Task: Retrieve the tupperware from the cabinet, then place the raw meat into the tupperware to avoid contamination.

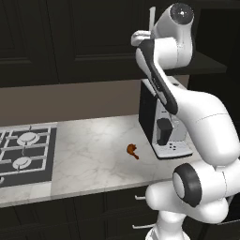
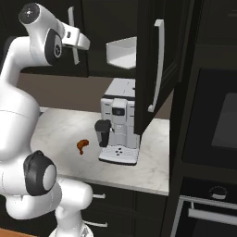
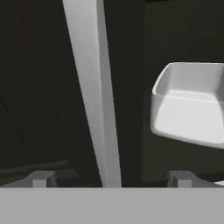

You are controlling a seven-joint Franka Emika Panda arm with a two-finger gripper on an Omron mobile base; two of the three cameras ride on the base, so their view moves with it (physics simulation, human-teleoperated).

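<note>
Robot arm's bulky white elbow is right up front, then it reaches high with the pincer [image 3: 111, 178] spread wide, released, straddling the long silver bar handle [image 3: 94, 92] of the cabinet [image 2: 148, 60]. Marble worktop [image 1: 93, 154] has the little reddish drumstick-shaped raw meat [image 1: 132, 150] lying left of the boxy coffee machine [image 2: 119, 125]. Smooth white round-cornered tupperware [image 2: 122, 52] sits on the dark cabinet shelf.

Tupperware [image 3: 188, 105] cut off at 3 o'clock edge in hand view; cabinet door [image 2: 146, 65] hides its right part in right base view. Raw meat [image 1: 132, 150] too small for detail. Stove [image 1: 23, 154] cropped at 9 o'clock.
</note>
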